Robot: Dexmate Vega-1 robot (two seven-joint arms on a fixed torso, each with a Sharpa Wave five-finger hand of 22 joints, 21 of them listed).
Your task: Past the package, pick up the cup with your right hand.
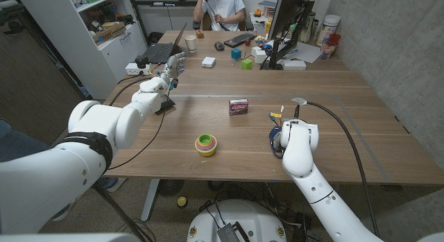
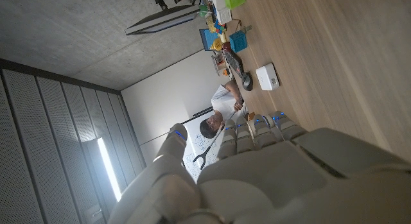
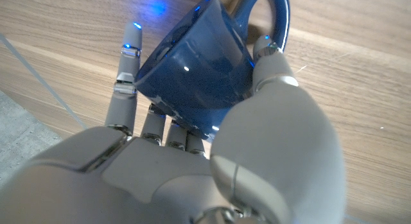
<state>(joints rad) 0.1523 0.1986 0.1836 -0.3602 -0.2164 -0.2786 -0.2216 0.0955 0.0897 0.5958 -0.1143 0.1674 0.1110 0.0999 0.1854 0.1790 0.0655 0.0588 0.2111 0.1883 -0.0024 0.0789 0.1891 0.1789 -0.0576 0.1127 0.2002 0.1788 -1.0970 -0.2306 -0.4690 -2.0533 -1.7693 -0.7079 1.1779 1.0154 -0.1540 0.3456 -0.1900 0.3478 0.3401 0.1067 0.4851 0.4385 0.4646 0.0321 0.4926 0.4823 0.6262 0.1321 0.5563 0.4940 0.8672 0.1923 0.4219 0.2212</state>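
Right hand (image 3: 212,153) grips blue cup (image 3: 192,76) — cup mostly hidden in head view

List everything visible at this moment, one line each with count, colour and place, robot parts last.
cup: one, dark blue, with a handle, in the right hand's fingers.
package: one, small, dark purple, mid-table, beyond the right hand.
stacked cups: one stack, green, yellow and pink, near the front edge, centre.
cubes: two, teal and green, far side of the table.
white box: one, far side.
keyboard: one, black, far end.
monitor: one, black, far right.
table: one, brown wood.
person: one, white shirt, seated behind the table.
left hand: one, white, raised over the table's left side, fingers apart, holding nothing.
right hand: one, grey, grips the cup.
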